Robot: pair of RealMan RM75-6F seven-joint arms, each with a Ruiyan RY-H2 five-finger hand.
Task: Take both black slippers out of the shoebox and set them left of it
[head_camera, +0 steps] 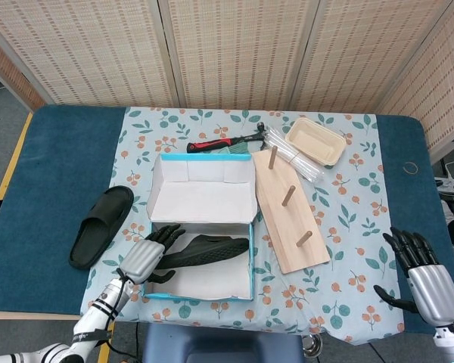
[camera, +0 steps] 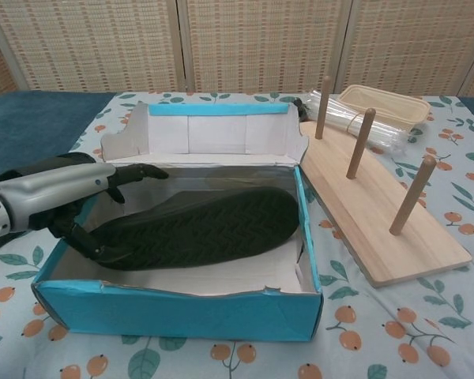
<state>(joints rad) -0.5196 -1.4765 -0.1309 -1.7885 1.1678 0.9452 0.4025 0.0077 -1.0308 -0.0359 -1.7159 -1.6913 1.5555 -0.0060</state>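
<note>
The head view shows things the chest view misses. It shows the first slipper (head_camera: 101, 226) lying on the surface, out to the left of the left hand (head_camera: 147, 258). It also shows the right hand (head_camera: 424, 276) far off at the right edge of the surface, well apart from everything. The chest view is closer. It shows the bumpy sole of the second slipper (camera: 197, 229) and how the left hand (camera: 59, 193) reaches into the shoebox (camera: 174, 312).

The first slipper is long from near-left to far-right, with its open top up. The second slipper lies inside the shoebox (head_camera: 200, 291). Its long way runs left to right across the box, and it is tipped up on its edge so the sole faces the front of the box.

The fingers (camera: 134, 171) of the left hand are spread apart over the left end of the second slipper. The thumb (camera: 83, 237) is low, against the near side of that end. I cannot tell if the hand is gripping the slipper yet or only touching it.

The fingers (head_camera: 410, 243) of the right hand are spread wide and hold nothing. Nothing lies close to them.
</note>
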